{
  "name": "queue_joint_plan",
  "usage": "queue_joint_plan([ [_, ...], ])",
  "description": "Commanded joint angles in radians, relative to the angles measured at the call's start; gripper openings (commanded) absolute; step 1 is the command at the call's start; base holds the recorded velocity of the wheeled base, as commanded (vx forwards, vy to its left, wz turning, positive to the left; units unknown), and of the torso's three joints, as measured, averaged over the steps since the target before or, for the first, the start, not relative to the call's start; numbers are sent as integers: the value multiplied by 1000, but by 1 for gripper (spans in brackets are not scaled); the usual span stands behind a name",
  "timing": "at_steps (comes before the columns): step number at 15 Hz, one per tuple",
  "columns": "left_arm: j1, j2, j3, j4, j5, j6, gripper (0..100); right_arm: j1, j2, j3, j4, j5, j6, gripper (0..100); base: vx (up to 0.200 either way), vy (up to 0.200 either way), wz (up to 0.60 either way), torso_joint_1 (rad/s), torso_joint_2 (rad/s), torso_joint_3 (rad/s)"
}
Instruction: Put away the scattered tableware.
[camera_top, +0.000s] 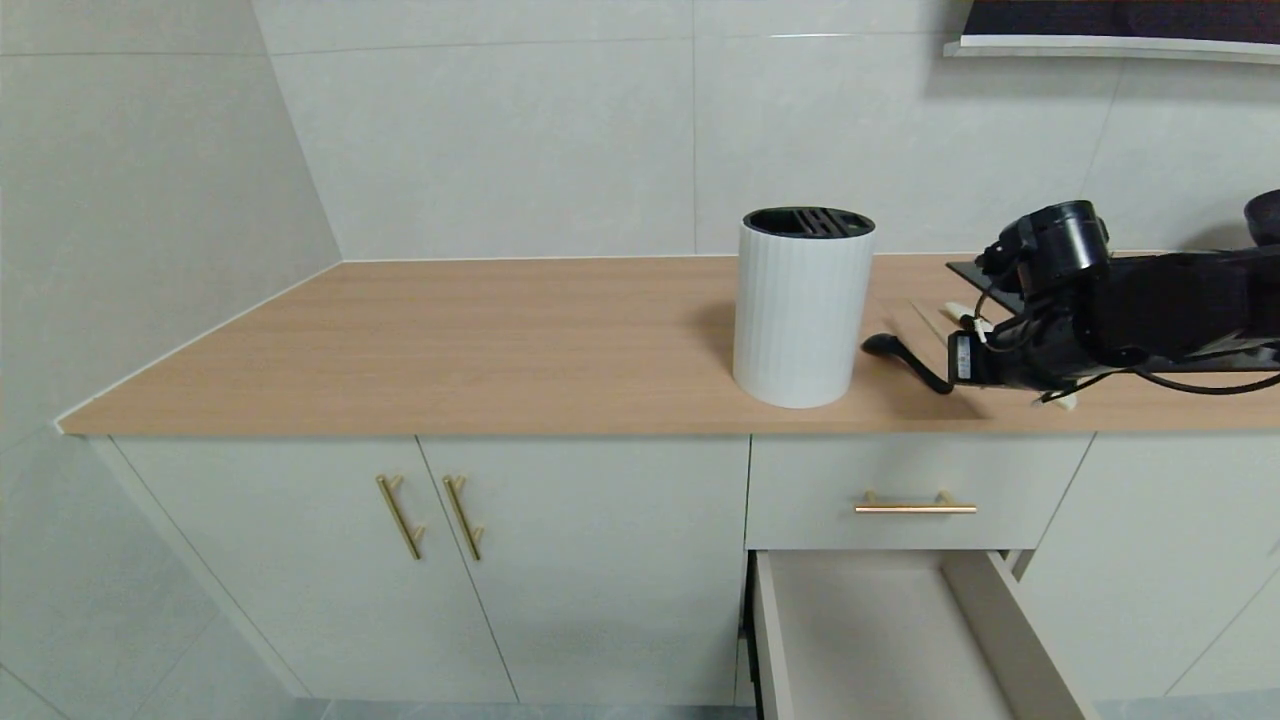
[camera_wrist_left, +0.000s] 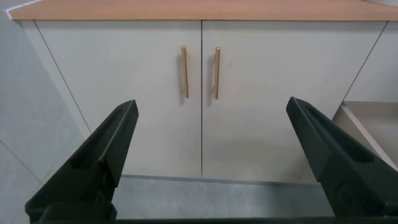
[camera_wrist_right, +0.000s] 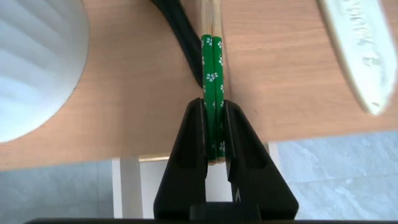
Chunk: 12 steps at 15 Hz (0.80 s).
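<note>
Holder (camera_top: 803, 305) and black utensil (camera_top: 905, 358) stand close beside right claw (camera_wrist_right: 214, 111).

Light was bright, even and diffuse, from overhead. The white holder (camera_top: 800, 310) threw a soft shadow leftward onto the countertop (camera_top: 500, 340). A thin band of shade sat under the counter lip on the cabinet doors (camera_top: 300, 580). The open drawer (camera_top: 985, 640) was darker toward its back. Wall tiles (camera_top: 480, 130) carried a faint sheen and the gold handles (camera_top: 400, 515) glinted slightly. Wide-angle bending at the head view's edges made cabinet lines lean at left. The left gripper (camera_wrist_left: 211, 106), fingers spread, was a dark silhouette. The right gripper (camera_wrist_right: 214, 106) was also black, clamped on well-lit green chopsticks (camera_wrist_right: 212, 62). The holder looked nearly blown out in the right wrist view.
</note>
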Motion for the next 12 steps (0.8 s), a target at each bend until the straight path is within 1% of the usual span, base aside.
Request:
queue_joint_plan([
  [1, 0, 0, 0, 0, 0, 0, 100, 0, -182, 143, -5, 10, 2, 0, 0, 0, 0, 0, 0, 0],
  [2, 0, 0, 0, 0, 0, 0, 100, 0, -239, 201, -6, 24, 2, 0, 0, 0, 0, 0, 0, 0],
  [4, 0, 0, 0, 0, 0, 0, 100, -1, -392, 316, -8, 90, 2, 0, 0, 0, 0, 0, 0, 0],
  [5, 0, 0, 0, 0, 0, 0, 100, -1, -438, 349, -8, 102, 0, 0, 0, 0, 0, 0, 0, 0],
  [6, 0, 0, 0, 0, 0, 0, 100, 0, -541, 418, -8, 134, -3, 0, 0, 0, 0, 0, 0, 0],
  [7, 0, 0, 0, 0, 0, 0, 100, 4, -611, 458, 1, 188, -4, 0, 0, 0, 0, 0, 0, 0],
  [8, 0, 0, 0, 0, 0, 0, 100, 5, -673, 501, 3, 269, -6, 0, 0, 0, 0, 0, 0, 0],
  [9, 0, 0, 0, 0, 0, -2, 100, 5, -716, 540, 4, 372, -15, 0, 0, 0, 0, 0, 0, 0],
  [10, 0, 0, 0, 0, 0, 0, 100, 7, -733, 556, 26, 407, -29, 0, 0, 0, 0, 0, 0, 0],
  [12, 0, 0, 0, 0, 0, 0, 100, 7, -737, 559, 109, 429, -109, 0, 0, 0, 0, 0, 0, 0],
])
